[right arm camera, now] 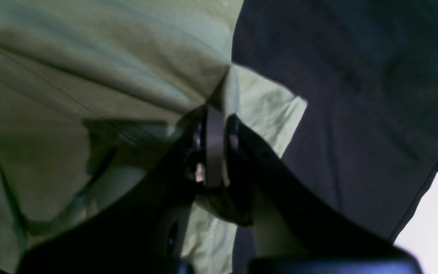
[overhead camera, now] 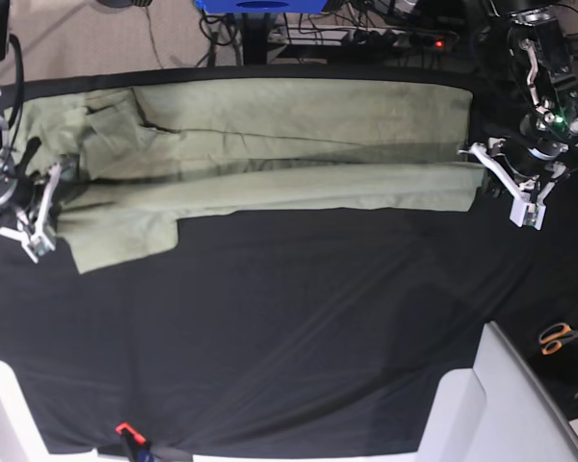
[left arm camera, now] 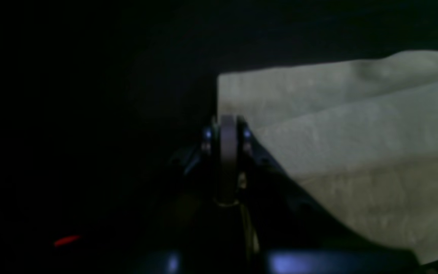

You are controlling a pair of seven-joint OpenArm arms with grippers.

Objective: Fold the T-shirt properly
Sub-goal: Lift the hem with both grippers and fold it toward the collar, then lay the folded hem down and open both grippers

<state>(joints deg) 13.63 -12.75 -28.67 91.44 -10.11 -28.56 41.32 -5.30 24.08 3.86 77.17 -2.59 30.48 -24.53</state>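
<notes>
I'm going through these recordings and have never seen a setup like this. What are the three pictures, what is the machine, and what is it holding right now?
It is a robot with two arms working over a table covered by a black cloth. The wide picture looks down from above; the two close, dark pictures come from cameras mounted on each wrist, looking along the fingers.

A pale green T-shirt lies stretched sideways across the far part of the cloth, one long edge already folded over. The left gripper, on the right of the overhead picture, is shut on the shirt's hem end. The right gripper, on the left of that picture, is shut on fabric at the sleeve end.

Orange-handled scissors lie off to the side, untouched.
</notes>
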